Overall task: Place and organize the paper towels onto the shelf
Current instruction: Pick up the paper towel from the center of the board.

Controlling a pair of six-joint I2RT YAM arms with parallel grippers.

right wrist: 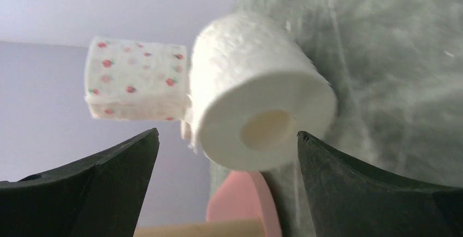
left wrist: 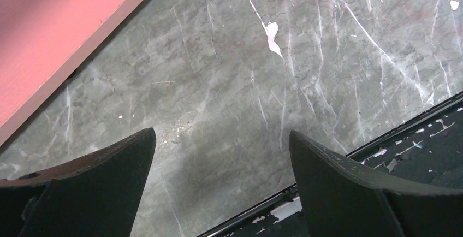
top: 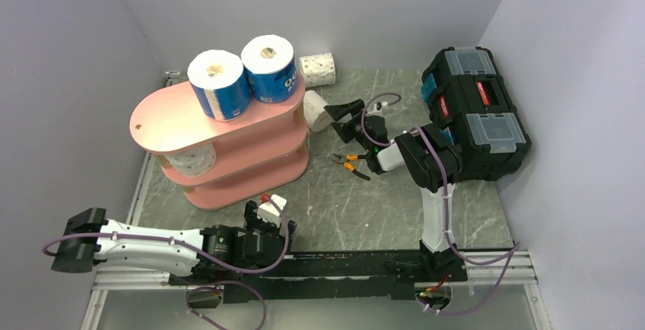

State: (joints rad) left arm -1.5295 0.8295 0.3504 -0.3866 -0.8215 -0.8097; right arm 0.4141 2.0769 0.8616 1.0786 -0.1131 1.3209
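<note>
While both arms carry nothing, the pink three-tier shelf with oval boards and light wooden posts (top: 161,121) stands in the upper left of the overhead view on the grey marbled tabletop (top: 365,201). Two upright paper towel rolls in blue wrappers (top: 220,87) sit side by side on its top board, and a white speckled roll (top: 189,161) sits on the middle tier at the left end. A plain white paper towel roll (top: 318,111) lies on its side just beside the shelf's right end, with a white roll speckled in pink (top: 318,70) lying behind it near the back wall.

The right hand (top: 338,122), at centre frame, has its fingers spread wide just in front of the plain roll's hollow core. The left hand (left wrist: 221,134), at lower left, is likewise spread wide over bare tabletop beside the shelf's bottom board.
</note>
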